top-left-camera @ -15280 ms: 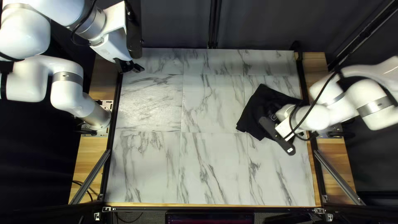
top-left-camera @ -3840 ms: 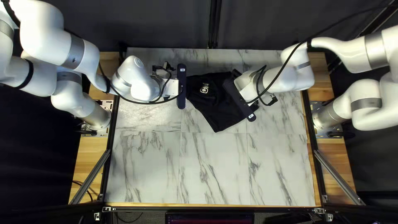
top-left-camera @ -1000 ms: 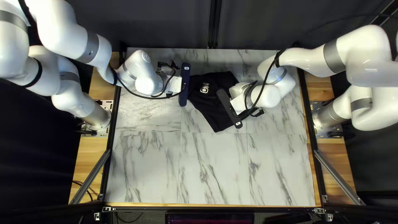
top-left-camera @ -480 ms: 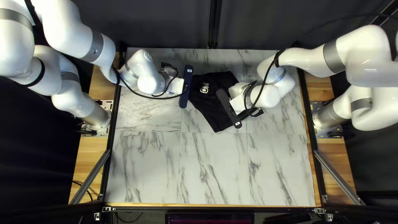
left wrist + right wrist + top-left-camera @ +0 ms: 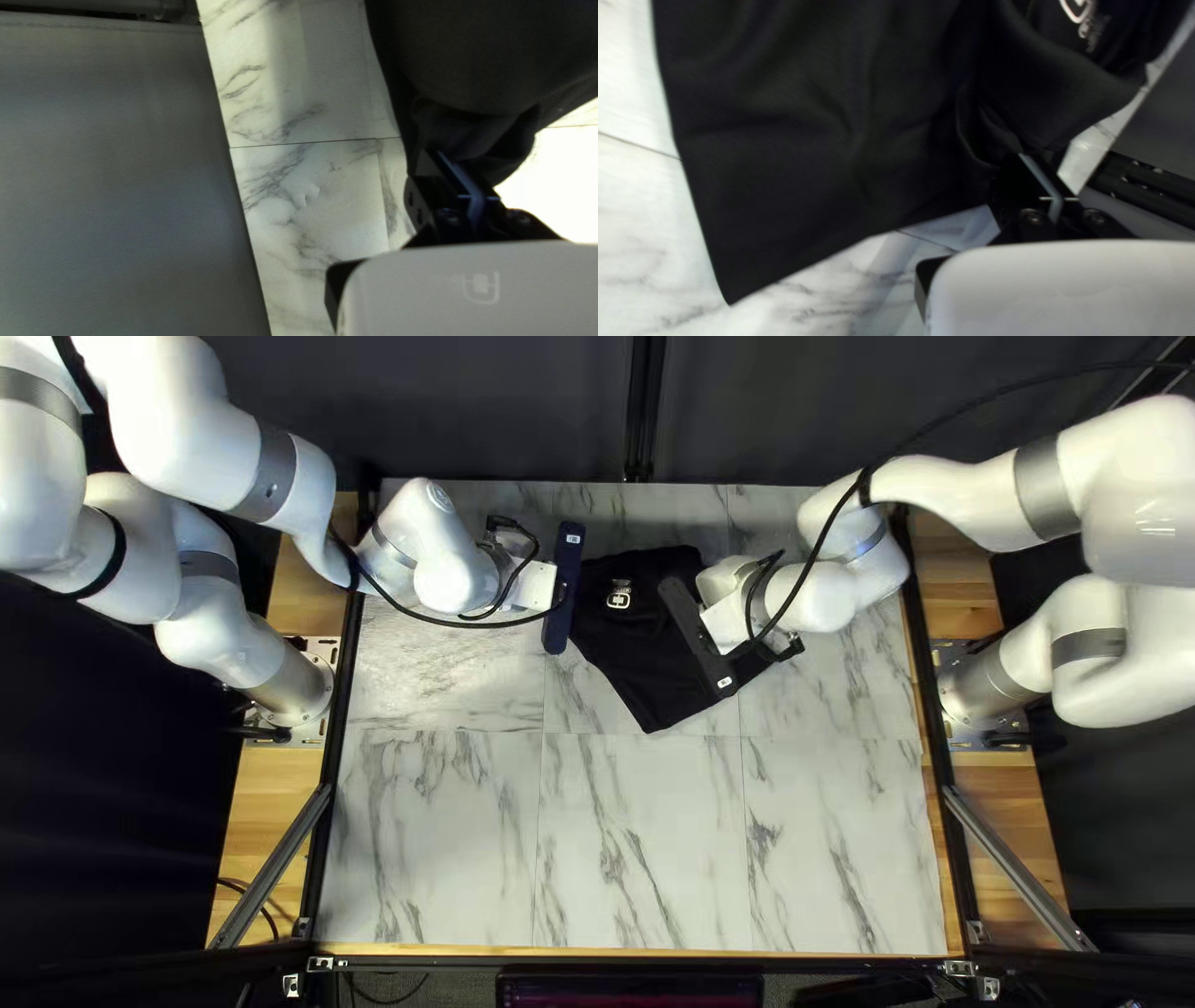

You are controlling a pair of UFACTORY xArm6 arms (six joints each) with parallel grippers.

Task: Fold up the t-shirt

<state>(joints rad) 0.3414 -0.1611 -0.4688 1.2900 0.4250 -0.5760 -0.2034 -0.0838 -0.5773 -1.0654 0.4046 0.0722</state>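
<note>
The left arm (image 5: 206, 442) and right arm (image 5: 971, 492) reached inward, bent. The left gripper (image 5: 564, 588) and right gripper (image 5: 697, 639) were apart, each with closed jaws.

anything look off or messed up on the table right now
Only the black t-shirt looks askew: it lies aslant to the lines on the table, wrinkled and bunched by the right gripper. That seems normal for folding. I see no spill or damage.

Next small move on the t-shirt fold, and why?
I'd probably ease the right gripper slightly away from the left gripper to draw out slack: both look shut on the t-shirt, and its cloth bunches in folds beside the right gripper's fingers.
</note>
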